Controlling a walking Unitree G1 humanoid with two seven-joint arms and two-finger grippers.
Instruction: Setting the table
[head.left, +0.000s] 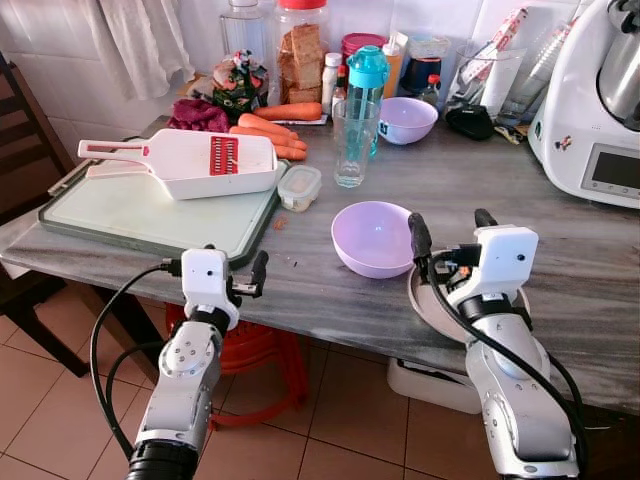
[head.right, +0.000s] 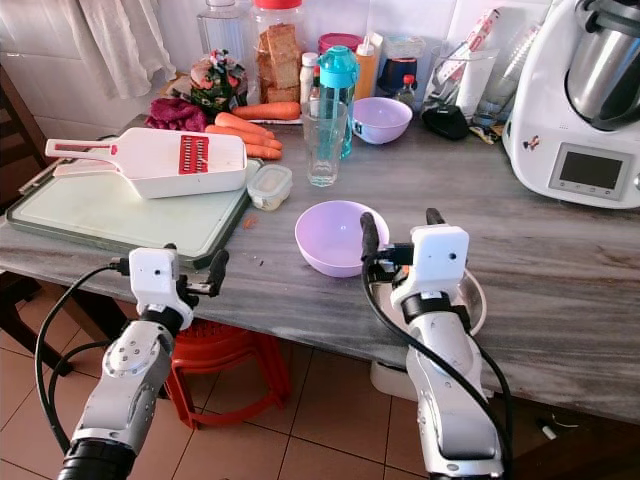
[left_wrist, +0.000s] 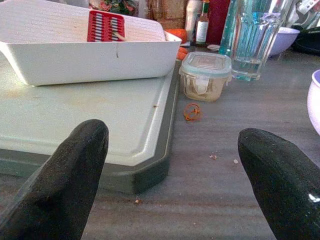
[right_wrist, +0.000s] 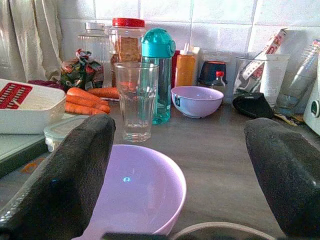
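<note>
Right gripper (head.left: 447, 232) fingers spread wide, empty, lilac bowl (right_wrist: 135, 192) beside them; plate (head.right: 478, 300) under wrist in eye views. Left gripper (left_wrist: 175, 175) fingers wide too, empty, cutting board (left_wrist: 100, 125) corner just ahead.

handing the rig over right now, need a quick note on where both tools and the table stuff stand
Left tool: open, empty, at the table's near edge by the cutting board.
Right tool: open, empty, over a plate at the near edge, beside the near purple bowl.
Second purple bowl and glass stand further back.
Done: plate and bowl sit on the table.
Left: likely the glass and second bowl, though nothing is held.
</note>
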